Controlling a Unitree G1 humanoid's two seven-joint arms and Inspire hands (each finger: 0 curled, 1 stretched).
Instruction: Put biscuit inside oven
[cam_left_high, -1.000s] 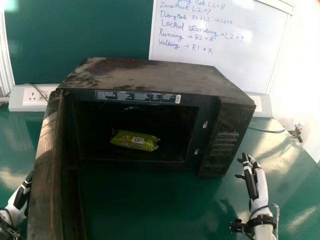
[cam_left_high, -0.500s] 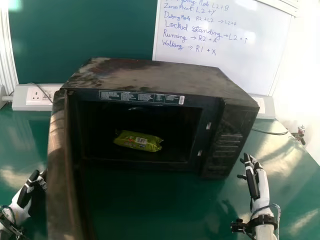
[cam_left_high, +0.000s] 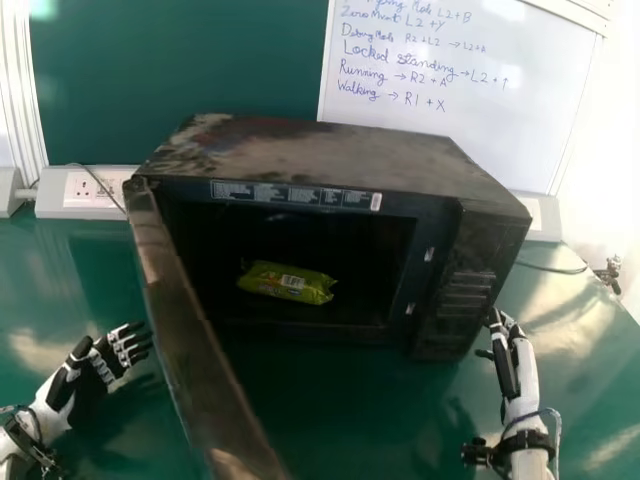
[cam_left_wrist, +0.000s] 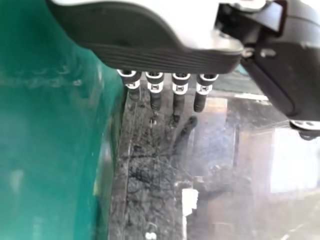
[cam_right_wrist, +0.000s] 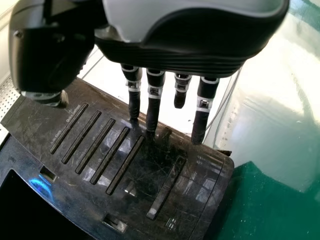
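Head view: biscuit packet (cam_left_high: 287, 282) lying inside the oven (cam_left_high: 320, 150), its door (cam_left_high: 190, 320) ajar between the left hand (cam_left_high: 70, 375) and the opening.

The packet lies flat on the cavity floor, well behind the front edge, presumably so the door can swing past it. The left hand is at the door's outer side, fingers extended and holding nothing, a sensible place from which to push it shut. By the control panel (cam_left_high: 465, 290), the right hand (cam_left_high: 515, 370) has straight fingers and an empty grasp, perhaps to brace the oven against sliding on the desk (cam_left_high: 330, 400). Closing the door seems to be what remains.
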